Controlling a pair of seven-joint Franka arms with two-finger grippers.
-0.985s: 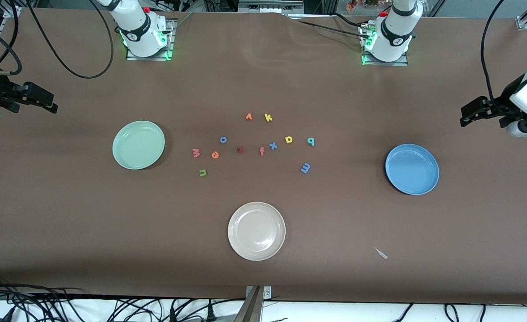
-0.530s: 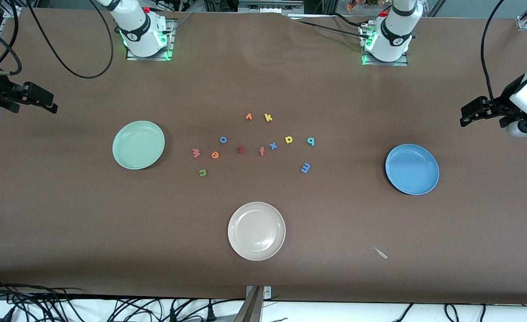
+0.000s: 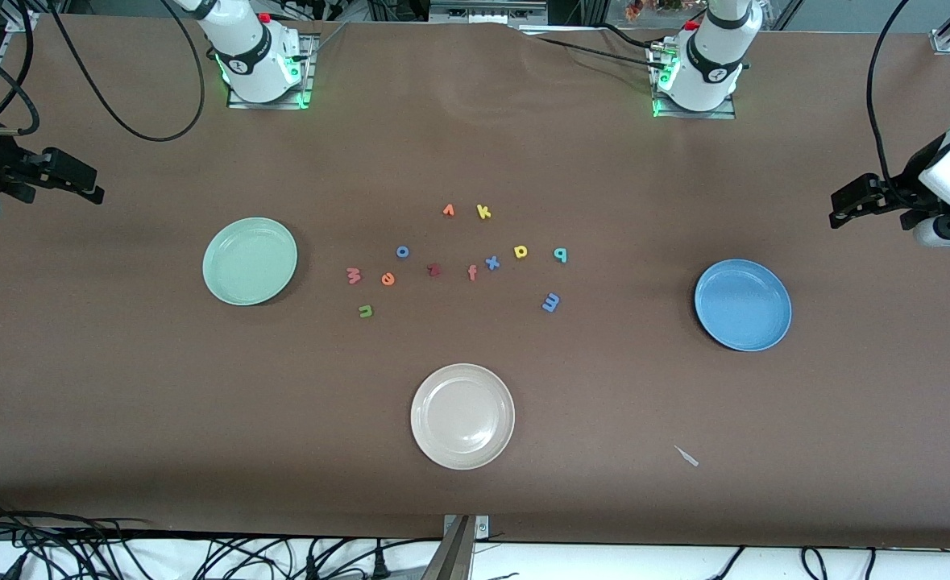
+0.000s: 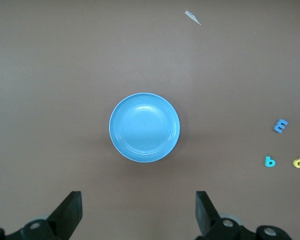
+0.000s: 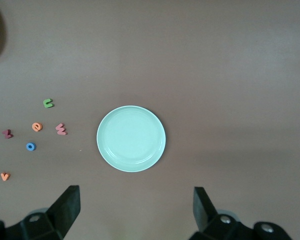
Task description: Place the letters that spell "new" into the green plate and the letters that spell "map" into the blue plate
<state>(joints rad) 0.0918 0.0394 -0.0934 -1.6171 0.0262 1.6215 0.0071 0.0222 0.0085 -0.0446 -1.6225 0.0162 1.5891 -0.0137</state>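
Observation:
The green plate (image 3: 250,261) (image 5: 131,138) lies toward the right arm's end, the blue plate (image 3: 743,304) (image 4: 144,127) toward the left arm's end. Between them lie the pink-red w (image 3: 353,275), orange e (image 3: 387,279), green n (image 3: 366,310), blue m (image 3: 550,302), yellow a (image 3: 560,254) and teal p (image 3: 520,251). My right gripper (image 3: 94,185) (image 5: 135,207) hangs open and empty over bare table past the green plate. My left gripper (image 3: 835,208) (image 4: 138,210) hangs open and empty over bare table past the blue plate.
A cream-white plate (image 3: 462,416) sits nearest the front camera. Other letters lie among the task's: blue o (image 3: 402,251), dark red letter (image 3: 434,270), orange-red f (image 3: 472,272), blue x (image 3: 491,262), orange v (image 3: 448,210), yellow k (image 3: 483,212). A white scrap (image 3: 686,456) lies nearer the front edge.

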